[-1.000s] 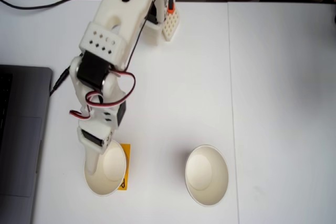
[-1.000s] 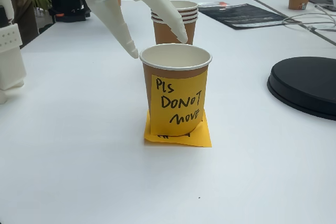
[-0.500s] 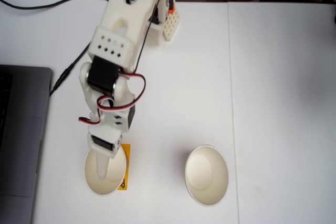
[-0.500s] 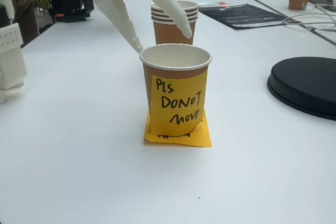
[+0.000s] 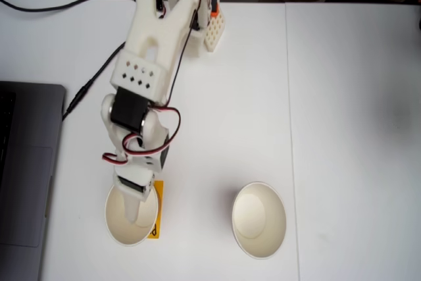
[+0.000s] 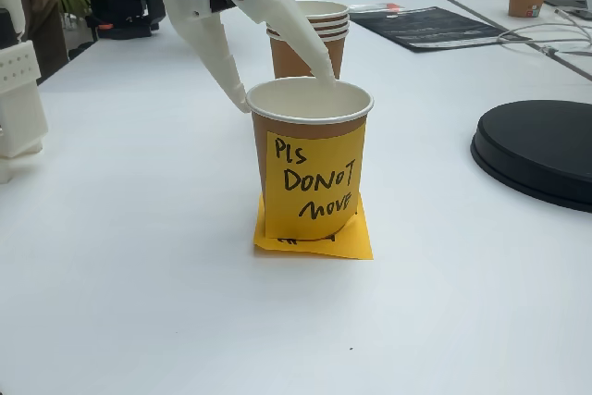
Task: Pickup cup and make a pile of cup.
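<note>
1. My gripper [image 6: 282, 90] is spread wide over the near cup [image 6: 309, 159]. Seen from the low side view, one finger [image 6: 215, 53] runs down outside the back-left of the rim, and the other dips just inside the mouth. Nothing is pinched yet.

2. From above, my gripper [image 5: 131, 205] covers the top of that cup [image 5: 131, 218], which sits at the lower left of the table [image 5: 342, 129].

3. I straddle the rim this way because, as I judge it, a thin paper wall is best taken with one finger in and one out.

4. This cup wears a yellow note [image 6: 313, 182] reading "PLS DO NOT MOVE" and stands on another sticky note [image 6: 314, 238]. I take that as a marker for its spot, so gripping it may be the wrong choice.

5. The pile [image 6: 305, 43] stands behind it in the low view, showing several rims nested. From above it is the cup [image 5: 258, 220] well apart to the right.

6. A laptop [image 5: 26, 169] lies at the left edge in the top view, near enough to mind when I swing.

7. The stacking is not yet done; closing on the wall would likely be my next step.
</note>
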Available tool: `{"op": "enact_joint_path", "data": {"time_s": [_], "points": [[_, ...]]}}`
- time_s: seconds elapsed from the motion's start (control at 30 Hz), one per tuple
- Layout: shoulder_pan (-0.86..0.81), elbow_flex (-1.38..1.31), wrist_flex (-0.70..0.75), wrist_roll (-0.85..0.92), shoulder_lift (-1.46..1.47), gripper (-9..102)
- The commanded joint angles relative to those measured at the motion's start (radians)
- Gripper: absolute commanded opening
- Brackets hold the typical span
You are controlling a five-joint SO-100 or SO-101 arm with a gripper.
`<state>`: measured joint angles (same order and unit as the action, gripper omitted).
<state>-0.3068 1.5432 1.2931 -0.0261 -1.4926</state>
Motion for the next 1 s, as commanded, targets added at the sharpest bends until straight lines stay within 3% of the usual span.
{"op": "enact_joint_path", "data": {"time_s": [0.0,0.6,0.97], "points": [[-0.012,-0.031,-0.005,0.002,0.005,32],[-0.041,-0.032,-0.008,-0.009,0.069,32],[-0.095,-0.031,-0.127,-0.003,0.069,32]]}}
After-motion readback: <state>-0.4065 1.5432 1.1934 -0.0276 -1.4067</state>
